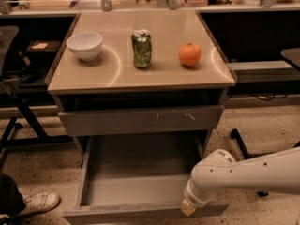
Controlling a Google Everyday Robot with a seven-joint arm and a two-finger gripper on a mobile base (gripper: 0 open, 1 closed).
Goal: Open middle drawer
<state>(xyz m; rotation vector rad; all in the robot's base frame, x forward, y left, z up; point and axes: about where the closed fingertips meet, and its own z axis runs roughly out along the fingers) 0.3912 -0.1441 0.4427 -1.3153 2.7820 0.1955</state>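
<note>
Drawer point(136, 186) stood pulled well out below worktop point(117, 74), gripper point(189, 206) at its front rim, right side, grip state can't tell; risk: hard pull cd run drawer off rails.

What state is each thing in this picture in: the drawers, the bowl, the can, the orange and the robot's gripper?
middle drawer: pulled out, inside bare
scratched drawer: shut
bowl: upright on the tabletop
can: standing upright
orange: whole, resting on the tabletop
gripper: low, at the right part of the middle drawer's front edge
</note>
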